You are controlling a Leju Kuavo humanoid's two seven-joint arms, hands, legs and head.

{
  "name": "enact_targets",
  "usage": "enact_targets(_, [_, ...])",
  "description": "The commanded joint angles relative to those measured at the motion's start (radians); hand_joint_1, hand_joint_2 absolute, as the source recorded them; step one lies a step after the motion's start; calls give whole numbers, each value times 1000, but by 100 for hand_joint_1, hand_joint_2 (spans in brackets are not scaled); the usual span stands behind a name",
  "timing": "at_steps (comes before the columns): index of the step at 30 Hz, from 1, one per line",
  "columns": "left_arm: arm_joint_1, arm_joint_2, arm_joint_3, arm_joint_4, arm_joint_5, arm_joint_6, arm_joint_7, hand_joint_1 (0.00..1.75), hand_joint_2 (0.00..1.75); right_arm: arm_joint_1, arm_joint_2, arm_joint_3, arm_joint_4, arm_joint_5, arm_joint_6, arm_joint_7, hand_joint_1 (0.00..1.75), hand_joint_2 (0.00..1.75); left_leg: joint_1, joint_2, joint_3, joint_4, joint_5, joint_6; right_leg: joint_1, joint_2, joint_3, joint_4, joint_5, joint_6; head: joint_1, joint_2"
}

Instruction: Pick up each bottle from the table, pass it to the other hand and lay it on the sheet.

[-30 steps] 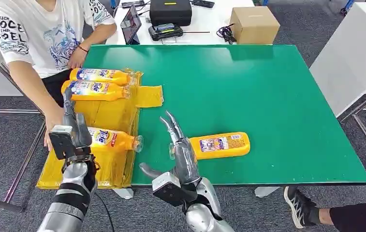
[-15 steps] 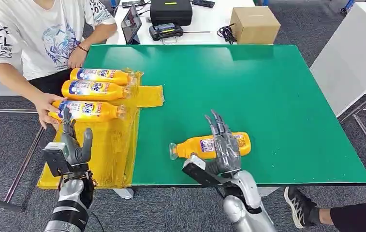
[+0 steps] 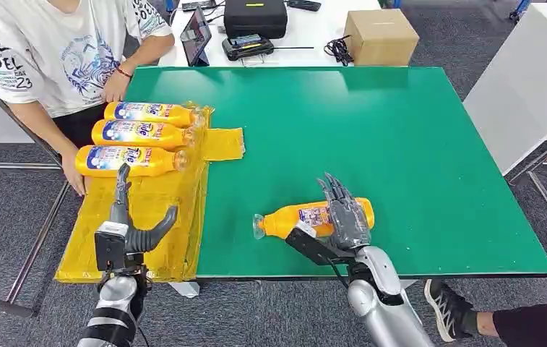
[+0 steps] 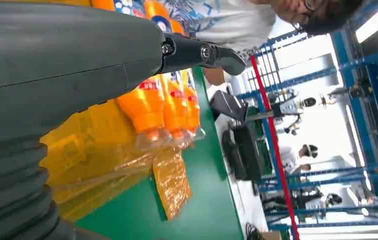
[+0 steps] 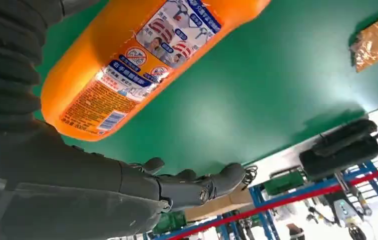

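Lying side by side at the left on the yellow sheet (image 3: 147, 210): three orange bottles (image 3: 140, 134), necks pointing toward the table's centre, evidently already delivered and lined up in a row to leave the nearer part of the sheet free for the last one. Sitting just beyond them, a person (image 3: 61, 50), one arm reaching down beside the sheet's outer edge. Hovering over the near end of the sheet: the left hand (image 3: 129, 231), holding nothing, fingers and thumb spread apart, apparently waiting to receive. Spreading across the middle: the green table (image 3: 371, 123). Lying on it toward the near edge, on its side, well apart from the sheet, cap pointing left: the fourth bottle (image 3: 295, 217), not yet lifted. Resting over that bottle's broad end: the right hand (image 3: 344, 217), fingers extended across the top and, judging by the right wrist view, not curled under or clamped; apparently touching or just above, grip not yet made. Standing past the table's far edge: a cardboard box (image 3: 380, 36).
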Motion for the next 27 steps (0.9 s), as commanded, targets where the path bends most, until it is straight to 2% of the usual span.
enact_targets(1, [-42, 0, -45, 72, -20, -4, 8, 0, 175, -130, -19, 54, 214, -13, 67, 8, 0, 175, 2, 2, 5, 1, -2, -2, 2, 1, 5, -1, -1, -2, 0, 0])
enact_targets(5, [-50, 1, -46, 94, -21, -10, 10, 0, 175, -170, -25, 63, 270, -32, 97, 14, 0, 175, 0, 1, 3, -1, -1, -1, 1, 1, 3, -1, 0, -1, 0, 0])
enact_targets(8, [-50, 1, -46, 94, -21, -10, 10, 0, 175, -170, -25, 63, 270, -32, 97, 14, 0, 175, 3, 3, 8, 1, -3, -3, 3, 2, 8, -1, -2, -4, 0, 0])
enact_targets(9, [-50, 1, -46, 94, -21, -10, 10, 0, 175, -170, -25, 63, 270, -32, 97, 14, 0, 175, 1, 1, 5, 0, -2, -2, 1, 1, 5, -1, -1, -2, 0, 0])
enact_targets(15, [-49, 2, -48, 93, -24, -13, 11, 0, 175, -173, -29, 72, 275, -33, 103, 16, 0, 175, 1, 1, 4, 0, -1, -1, 1, 0, 4, -1, -1, -1, 0, 0])
enact_targets(24, [-69, 0, -62, 139, -26, -35, 23, 0, 175, -326, -69, 147, 478, -49, 189, 42, 0, 175, 1, 1, 3, 0, -1, -1, 1, 0, 4, -1, 0, -1, 0, 0])
enact_targets(27, [-80, 0, -68, 157, -19, -53, 28, 0, 175, -378, -92, 169, 525, -95, 283, 24, 0, 175, 0, 1, 3, 0, -1, -1, 1, 1, 3, 0, 0, -1, 0, 0])
